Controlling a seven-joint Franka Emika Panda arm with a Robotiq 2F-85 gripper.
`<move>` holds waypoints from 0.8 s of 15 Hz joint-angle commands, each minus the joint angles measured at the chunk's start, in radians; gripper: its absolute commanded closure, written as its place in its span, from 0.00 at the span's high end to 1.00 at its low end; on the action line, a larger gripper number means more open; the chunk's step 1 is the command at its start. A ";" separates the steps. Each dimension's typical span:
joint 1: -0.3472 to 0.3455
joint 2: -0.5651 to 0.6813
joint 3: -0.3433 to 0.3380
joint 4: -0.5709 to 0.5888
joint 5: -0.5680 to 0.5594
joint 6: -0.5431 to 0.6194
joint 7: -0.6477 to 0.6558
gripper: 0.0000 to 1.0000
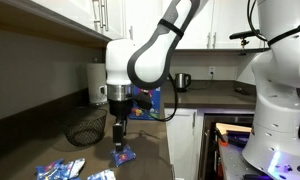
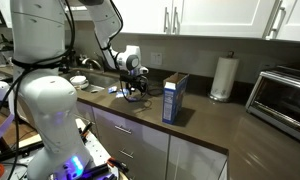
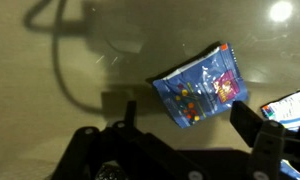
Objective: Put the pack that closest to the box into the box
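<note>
The pack (image 3: 200, 85) is a small blue foil packet with coloured candy print, lying flat on the brown counter. In the wrist view it lies just beyond my gripper (image 3: 187, 125), whose two dark fingers are spread apart with nothing between them. In an exterior view the gripper (image 1: 119, 140) hangs just above the pack (image 1: 123, 157). The box (image 1: 146, 103) is a tall blue carton standing upright behind the arm. It also shows in an exterior view (image 2: 174, 98), apart from the gripper (image 2: 133, 86).
A black wire mesh basket (image 1: 85, 125) stands by the wall. Several alike blue packets (image 1: 62, 170) lie bunched at the counter's near end; one shows at the wrist view's edge (image 3: 290, 106). A paper towel roll (image 2: 223, 78) and a toaster oven (image 2: 285, 92) stand further along.
</note>
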 commanded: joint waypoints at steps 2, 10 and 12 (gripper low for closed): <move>-0.012 0.057 0.011 0.069 0.032 -0.042 -0.057 0.59; -0.024 0.065 0.018 0.084 0.064 -0.080 -0.080 0.43; -0.025 0.062 0.017 0.082 0.069 -0.088 -0.083 0.61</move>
